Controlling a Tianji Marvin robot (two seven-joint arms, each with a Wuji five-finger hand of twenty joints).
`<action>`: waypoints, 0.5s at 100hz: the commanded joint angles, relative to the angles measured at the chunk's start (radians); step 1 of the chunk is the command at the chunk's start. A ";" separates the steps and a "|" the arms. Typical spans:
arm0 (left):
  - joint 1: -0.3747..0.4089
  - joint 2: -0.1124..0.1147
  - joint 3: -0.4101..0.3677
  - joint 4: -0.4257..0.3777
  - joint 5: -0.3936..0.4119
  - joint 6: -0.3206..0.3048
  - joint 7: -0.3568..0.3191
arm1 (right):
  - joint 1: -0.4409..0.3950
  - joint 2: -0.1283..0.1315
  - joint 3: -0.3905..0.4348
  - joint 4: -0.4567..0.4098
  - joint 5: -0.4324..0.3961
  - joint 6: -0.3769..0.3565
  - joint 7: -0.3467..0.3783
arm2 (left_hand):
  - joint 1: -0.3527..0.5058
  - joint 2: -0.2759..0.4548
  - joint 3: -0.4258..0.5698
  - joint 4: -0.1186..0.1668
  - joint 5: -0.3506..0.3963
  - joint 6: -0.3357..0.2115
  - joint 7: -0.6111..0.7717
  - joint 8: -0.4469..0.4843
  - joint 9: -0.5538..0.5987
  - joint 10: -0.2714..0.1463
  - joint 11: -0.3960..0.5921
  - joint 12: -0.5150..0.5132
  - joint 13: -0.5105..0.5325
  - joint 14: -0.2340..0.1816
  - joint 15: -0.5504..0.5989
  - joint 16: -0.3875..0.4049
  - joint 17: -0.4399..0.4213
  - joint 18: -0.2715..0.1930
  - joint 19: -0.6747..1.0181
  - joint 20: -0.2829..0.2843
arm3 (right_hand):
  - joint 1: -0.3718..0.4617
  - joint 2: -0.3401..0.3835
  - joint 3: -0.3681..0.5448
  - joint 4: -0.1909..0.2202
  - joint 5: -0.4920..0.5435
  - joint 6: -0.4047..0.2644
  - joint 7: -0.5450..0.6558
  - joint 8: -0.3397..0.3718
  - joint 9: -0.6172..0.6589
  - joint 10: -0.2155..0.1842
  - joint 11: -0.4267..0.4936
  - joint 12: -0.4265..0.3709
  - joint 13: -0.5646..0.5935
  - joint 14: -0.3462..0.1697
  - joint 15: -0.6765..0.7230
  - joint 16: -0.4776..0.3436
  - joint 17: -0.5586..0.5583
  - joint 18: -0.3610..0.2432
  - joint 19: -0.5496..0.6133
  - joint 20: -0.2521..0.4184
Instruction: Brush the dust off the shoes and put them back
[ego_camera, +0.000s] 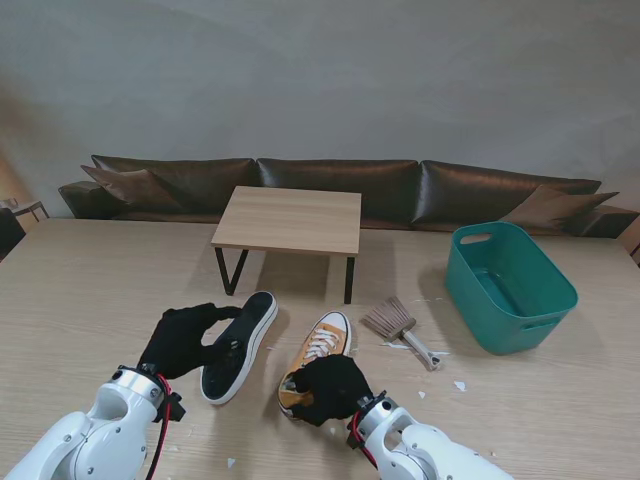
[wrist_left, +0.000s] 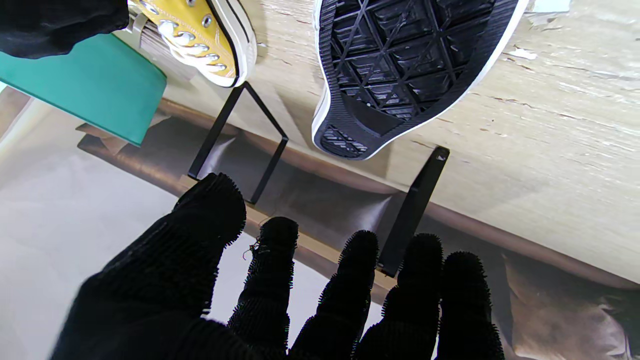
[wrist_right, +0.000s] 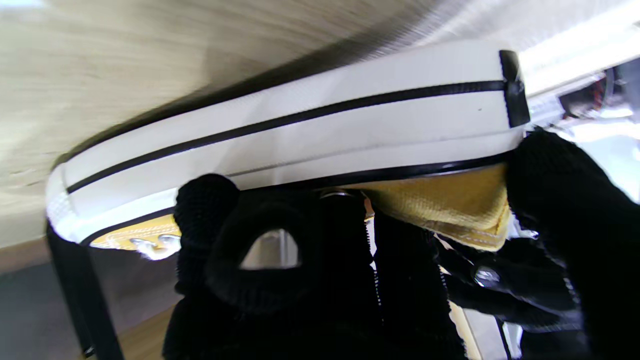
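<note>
Two yellow canvas sneakers lie on the wooden table. One sneaker (ego_camera: 240, 346) rests on its side, its black sole (wrist_left: 400, 60) turned toward my left hand (ego_camera: 185, 338). That hand hovers just beside it, open, with its fingers (wrist_left: 280, 280) spread and nothing in them. The other sneaker (ego_camera: 322, 345) stands upright, toe pointing away from me. My right hand (ego_camera: 330, 388) is shut on its heel end: fingers (wrist_right: 320, 250) hook into the collar and the thumb presses the white rubber heel (wrist_right: 350, 135). A small hand brush (ego_camera: 402, 327) lies to the right of this sneaker, untouched.
A low wooden stand with black legs (ego_camera: 290, 220) sits farther from me, behind the sneakers. A teal plastic basket (ego_camera: 512, 285) stands at the right. Small white scraps (ego_camera: 458, 385) dot the table near the brush and near me. A brown sofa lines the back.
</note>
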 joint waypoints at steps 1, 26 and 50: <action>0.004 -0.006 -0.002 0.001 -0.004 0.008 -0.015 | -0.012 -0.012 0.010 0.002 0.035 -0.033 0.021 | 0.022 0.031 -0.021 0.034 0.010 0.020 0.002 0.007 -0.001 0.006 -0.004 0.007 0.019 -0.009 -0.007 0.002 -0.011 0.014 -0.032 0.014 | 0.088 0.092 0.174 0.034 0.228 0.117 0.317 0.193 0.044 -0.137 -0.138 -0.037 0.013 -0.044 0.004 0.028 0.078 -0.044 -0.031 0.019; 0.006 -0.007 -0.001 0.016 0.000 0.025 -0.008 | -0.048 -0.040 0.101 -0.029 0.237 -0.172 0.107 | 0.041 0.027 -0.020 0.037 0.014 0.022 0.003 0.012 -0.002 0.005 -0.006 0.003 0.014 -0.008 -0.015 -0.002 -0.011 0.015 -0.043 0.012 | 0.133 0.032 0.210 -0.012 0.252 0.185 0.302 0.206 0.074 -0.101 -0.155 0.008 0.011 -0.029 0.044 0.062 0.122 -0.028 -0.043 0.062; -0.006 0.000 0.021 0.028 0.004 0.034 -0.040 | -0.077 -0.051 0.172 -0.102 0.421 -0.162 0.202 | 0.050 0.015 -0.014 0.039 0.006 0.016 -0.001 0.013 -0.008 0.000 -0.008 -0.001 0.008 -0.012 -0.022 -0.006 -0.013 0.015 -0.053 0.010 | 0.161 0.008 0.216 -0.019 0.264 0.223 0.289 0.217 0.090 -0.075 -0.162 0.027 0.011 -0.010 0.070 0.077 0.138 -0.008 -0.038 0.088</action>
